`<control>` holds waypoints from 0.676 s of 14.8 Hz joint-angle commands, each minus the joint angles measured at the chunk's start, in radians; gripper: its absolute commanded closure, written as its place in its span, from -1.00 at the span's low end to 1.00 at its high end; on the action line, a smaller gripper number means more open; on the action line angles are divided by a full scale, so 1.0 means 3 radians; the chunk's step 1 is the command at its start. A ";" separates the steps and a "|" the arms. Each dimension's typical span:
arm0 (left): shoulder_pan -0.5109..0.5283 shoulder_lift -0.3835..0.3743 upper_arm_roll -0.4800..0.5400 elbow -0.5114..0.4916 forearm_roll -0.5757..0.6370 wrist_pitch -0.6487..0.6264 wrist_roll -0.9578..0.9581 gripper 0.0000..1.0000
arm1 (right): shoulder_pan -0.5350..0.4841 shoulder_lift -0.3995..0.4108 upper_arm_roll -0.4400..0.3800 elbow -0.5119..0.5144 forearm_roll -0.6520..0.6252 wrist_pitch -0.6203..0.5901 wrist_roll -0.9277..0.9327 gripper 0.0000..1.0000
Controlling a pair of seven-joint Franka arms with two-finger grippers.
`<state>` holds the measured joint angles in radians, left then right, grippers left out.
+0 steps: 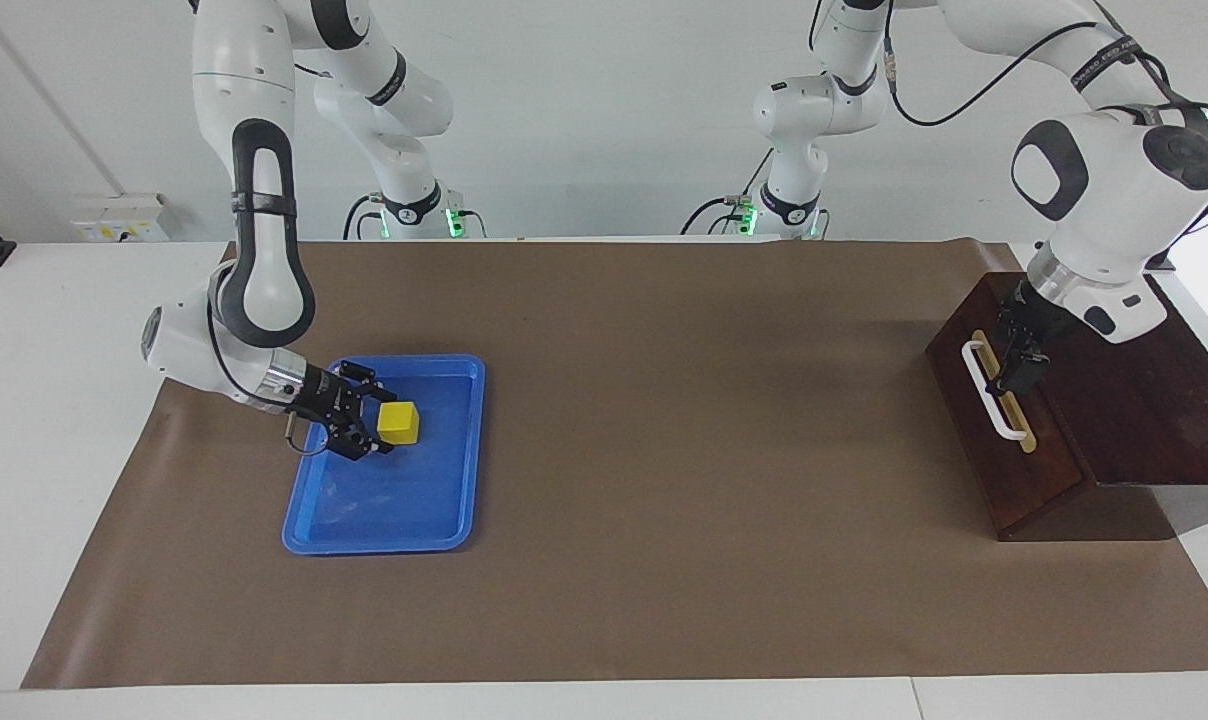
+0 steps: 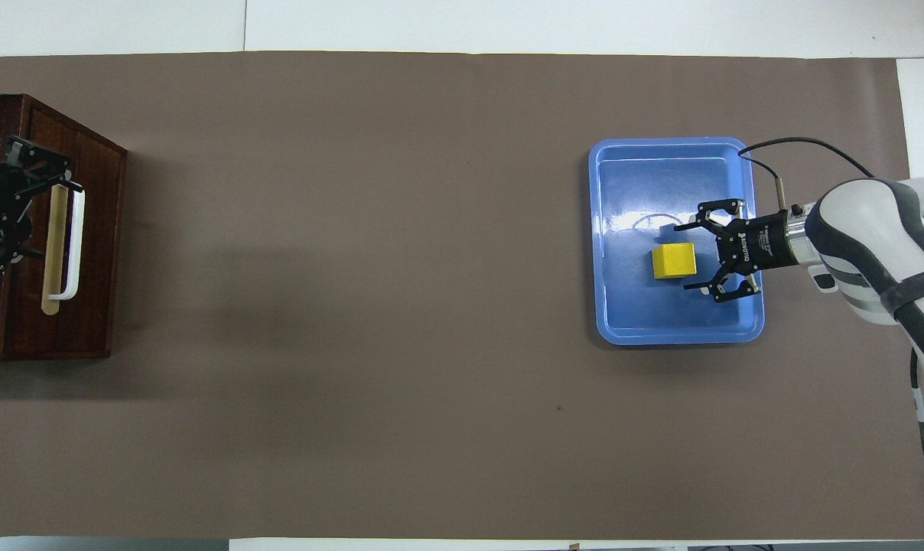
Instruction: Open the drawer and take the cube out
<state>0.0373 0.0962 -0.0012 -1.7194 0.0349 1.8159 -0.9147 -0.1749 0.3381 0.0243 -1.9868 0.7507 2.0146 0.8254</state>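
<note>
Overhead view shows the small bright yellow solid cube (image 2: pixel 674 262) lying in the flat blue plastic tray (image 2: pixel 623 321), toward the right arm's end of the desk. Its release is the step in hand: the right claw (image 2: pixel 690 256) sits just beside it with fingers spread, grasping nothing. Next that claw needs only to lift clear without nudging it. Well apart, the dark reddish-brown wooden drawer (image 1: pixel 1004 470) looks shut flush, and the left claw (image 1: pixel 1016 372), also released, hovers by its white bar handle (image 1: pixel 989 400).
</note>
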 commanded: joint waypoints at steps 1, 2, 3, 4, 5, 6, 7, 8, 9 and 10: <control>-0.0145 -0.0238 0.0025 -0.0041 -0.0014 -0.0320 0.0882 -1.00 | -0.0005 -0.0303 -0.0004 0.0103 -0.0368 -0.0226 0.0106 -1.00; -0.0155 -0.0254 0.0020 -0.0036 -0.0014 -0.0402 0.1250 -1.00 | 0.0020 -0.0456 0.0001 0.0103 -0.0577 -0.0247 0.0127 -1.00; -0.0170 -0.0254 0.0019 -0.0011 -0.0019 -0.0464 0.1548 -1.00 | 0.0056 -0.0579 0.0006 0.0103 -0.0772 -0.0283 0.0127 -1.00; -0.0181 -0.0254 0.0019 0.0035 -0.0019 -0.0565 0.1733 -1.00 | 0.0087 -0.0681 0.0006 0.0154 -0.0986 -0.0364 0.0102 -1.00; -0.0211 -0.0284 0.0025 0.0040 -0.0019 -0.0663 0.1866 -1.00 | 0.0087 -0.0733 0.0006 0.0235 -0.1156 -0.0471 0.0076 -1.00; -0.0211 -0.0351 0.0025 0.0030 -0.0019 -0.0750 0.2101 -1.00 | 0.0087 -0.0759 0.0011 0.0358 -0.1289 -0.0634 0.0000 -1.00; -0.0211 -0.0371 0.0030 0.0035 -0.0019 -0.0821 0.2386 -1.00 | 0.0087 -0.0764 0.0006 0.0470 -0.1356 -0.0767 -0.0142 -1.00; -0.0201 -0.0377 0.0030 0.0025 -0.0019 -0.0812 0.2597 -1.00 | 0.0087 -0.0769 0.0006 0.0588 -0.1418 -0.0895 -0.0371 -1.00; -0.0206 -0.0392 0.0009 0.0020 -0.0019 -0.0807 0.2624 -1.00 | 0.0087 -0.0804 0.0001 0.0675 -0.1524 -0.1018 -0.0546 -1.00; -0.0206 -0.0387 -0.0057 0.0045 -0.0019 -0.0822 0.2640 -1.00 | 0.0092 -0.0840 0.0006 0.0737 -0.1667 -0.1100 -0.0664 -1.00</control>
<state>-0.0146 -0.0064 -0.0061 -1.7117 0.0346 1.5961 -0.1756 -0.1462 0.0816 0.0259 -1.8227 0.3194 1.7398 0.7188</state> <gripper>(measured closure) 0.000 0.000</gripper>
